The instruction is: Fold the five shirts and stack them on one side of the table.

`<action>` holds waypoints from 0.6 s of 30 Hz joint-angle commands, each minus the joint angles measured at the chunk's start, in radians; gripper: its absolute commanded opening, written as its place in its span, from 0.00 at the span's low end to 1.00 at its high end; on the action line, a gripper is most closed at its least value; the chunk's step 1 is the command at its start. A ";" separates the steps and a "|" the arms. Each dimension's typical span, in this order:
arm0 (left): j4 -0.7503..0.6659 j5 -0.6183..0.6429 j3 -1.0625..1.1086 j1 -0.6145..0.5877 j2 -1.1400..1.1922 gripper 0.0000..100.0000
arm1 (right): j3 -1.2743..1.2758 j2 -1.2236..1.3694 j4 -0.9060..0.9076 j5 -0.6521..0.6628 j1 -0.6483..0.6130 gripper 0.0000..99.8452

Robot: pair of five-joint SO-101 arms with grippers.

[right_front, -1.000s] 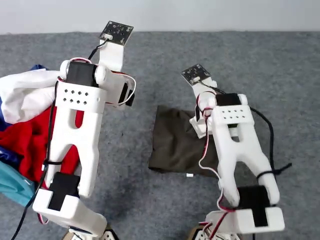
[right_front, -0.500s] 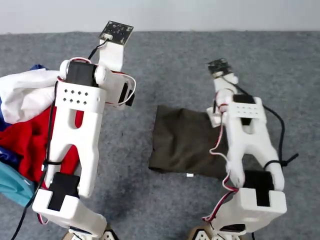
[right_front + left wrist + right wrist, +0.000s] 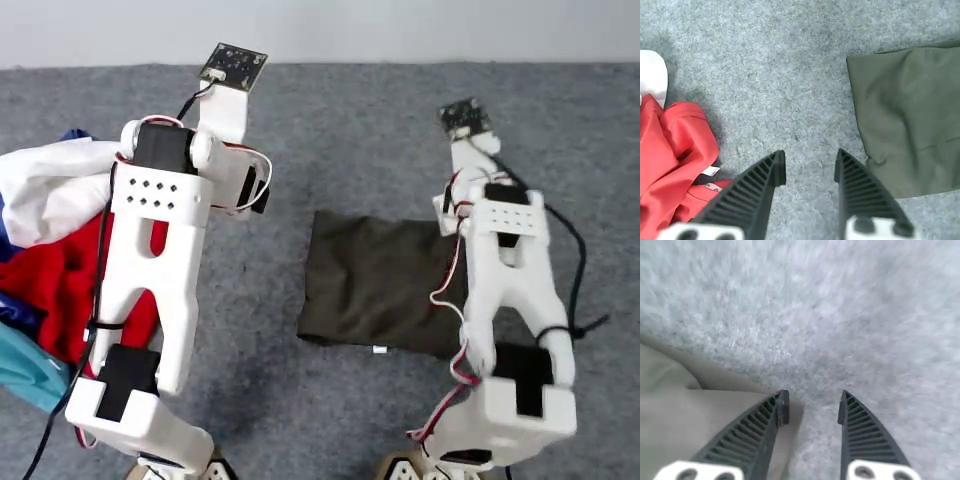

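Light: bright, even and diffuse over the grey counter.
Shadows: soft and faint, with a darker patch on the counter beside the red shirt.
Right wrist view: the counter is paler and strongly lit.

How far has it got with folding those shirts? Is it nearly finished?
Not nearly. One olive shirt lies folded into a neat rectangle. Nothing is in hand: the right gripper hangs open at that shirt's edge, the left gripper open over the bare table. The red shirt, white shirt and teal shirt lie crumpled, unfolded; no stack yet.
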 commanded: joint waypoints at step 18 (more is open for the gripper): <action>0.012 0.003 0.107 -0.008 -0.048 0.17 | -0.100 -0.001 0.687 -0.012 0.004 0.26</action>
